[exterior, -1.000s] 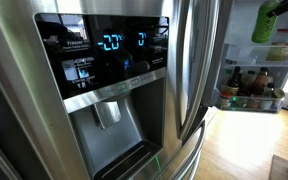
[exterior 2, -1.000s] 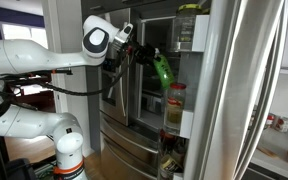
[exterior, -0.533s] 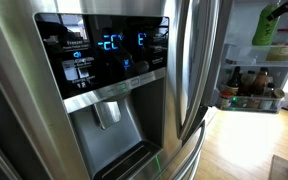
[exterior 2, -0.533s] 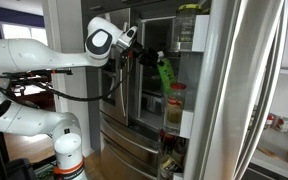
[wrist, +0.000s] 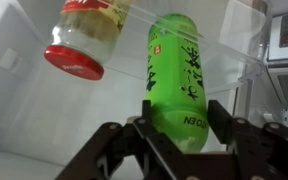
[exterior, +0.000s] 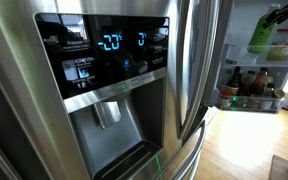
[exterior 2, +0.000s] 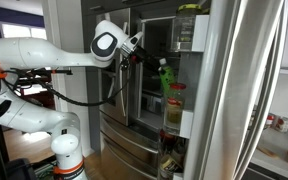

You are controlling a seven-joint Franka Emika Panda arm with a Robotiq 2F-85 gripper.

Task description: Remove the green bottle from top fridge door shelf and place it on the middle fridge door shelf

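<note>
Held light green translucent plastic bottle (wrist: 180,65) clamped in black Robotiq gripper (wrist: 179,128), tilted near frosted whitish middle door shelf (wrist: 239,72). Needed righting, then lowering behind rail, clear of red-lidded glass jar (wrist: 84,40).

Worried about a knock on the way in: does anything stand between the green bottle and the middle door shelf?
Partly. A red-lidded jar stands on the shelf, close beside the held bottle. The stretch of shelf on the bottle's other side looks free, so it should fit there.
</note>
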